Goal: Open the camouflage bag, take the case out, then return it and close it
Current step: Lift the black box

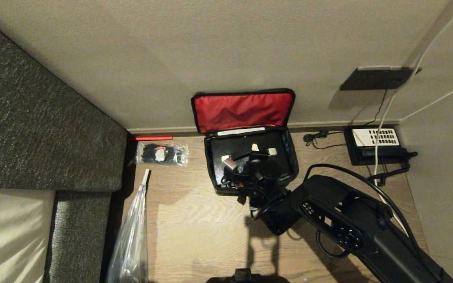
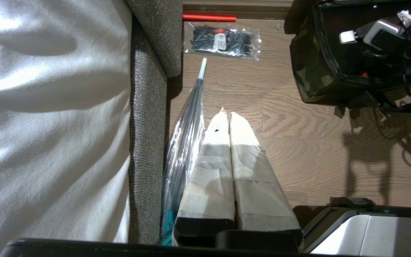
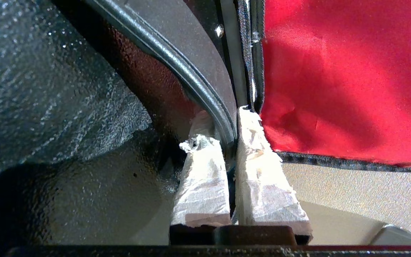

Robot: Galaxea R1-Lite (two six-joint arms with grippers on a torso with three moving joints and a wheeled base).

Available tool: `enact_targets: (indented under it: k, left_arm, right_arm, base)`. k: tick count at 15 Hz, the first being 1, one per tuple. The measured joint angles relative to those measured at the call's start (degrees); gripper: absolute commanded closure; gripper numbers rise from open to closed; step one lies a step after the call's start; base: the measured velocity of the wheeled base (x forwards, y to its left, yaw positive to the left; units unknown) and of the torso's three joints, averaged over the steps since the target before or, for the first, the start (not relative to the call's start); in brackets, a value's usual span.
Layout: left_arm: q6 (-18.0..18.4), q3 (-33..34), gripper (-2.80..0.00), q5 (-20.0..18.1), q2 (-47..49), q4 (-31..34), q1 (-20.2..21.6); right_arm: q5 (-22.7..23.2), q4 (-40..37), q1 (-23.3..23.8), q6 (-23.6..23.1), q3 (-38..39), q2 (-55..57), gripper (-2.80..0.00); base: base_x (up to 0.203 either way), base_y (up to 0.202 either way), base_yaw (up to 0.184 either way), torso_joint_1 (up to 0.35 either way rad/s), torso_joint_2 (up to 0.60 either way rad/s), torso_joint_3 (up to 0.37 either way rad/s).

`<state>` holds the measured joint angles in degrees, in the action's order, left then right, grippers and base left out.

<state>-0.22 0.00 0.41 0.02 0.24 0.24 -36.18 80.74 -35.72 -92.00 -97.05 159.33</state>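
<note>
One handle (image 3: 205, 89) within right tool's (image 3: 227, 128) pinch

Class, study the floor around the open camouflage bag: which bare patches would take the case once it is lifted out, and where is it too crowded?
Bare wood lies between the camouflage bag, the cable-tie packet and the folded umbrella, running on toward the robot. Right of the bag is crowded: the telephone and its cords. The right gripper, shut on the case's handle, fills the bag's opening.

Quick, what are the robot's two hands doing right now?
Left gripper: shut, holding nothing, parked above the floor.
Right gripper: shut on the case's handle, inside the open camouflage bag.
</note>
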Motion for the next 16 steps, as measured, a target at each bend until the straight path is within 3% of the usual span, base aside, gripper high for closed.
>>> enact_targets:
  k: [2,3,4,16]
  left_arm:
    - [-0.02,0.00,0.00,0.00,0.00,0.00,0.00]
    - [0.00,0.00,0.00,-0.01,0.00,0.02,0.00]
    - [0.00,0.00,0.00,0.00,0.00,0.00,0.00]
    - [-0.02,0.00,0.00,-0.01,0.00,0.02,0.00]
  right_arm:
    - [0.05,-0.09,-0.11,0.29,1.44,-0.64,0.00]
    - [0.05,-0.13,-0.16,0.36,1.75,-0.80,-1.99]
    - [-0.08,-0.21,-0.22,0.63,2.34,-0.89,-2.80]
    - [-0.94,-2.57,-0.50,0.39,-1.17,-0.40,-2.80]
  base:
    - [0.000,0.000,0.000,0.000,0.00,0.000]
    - [0.000,0.000,0.000,0.000,0.00,0.000]
    - [0.000,0.000,0.000,0.000,0.00,0.000]
    - [0.000,0.000,0.000,0.000,0.00,0.000]
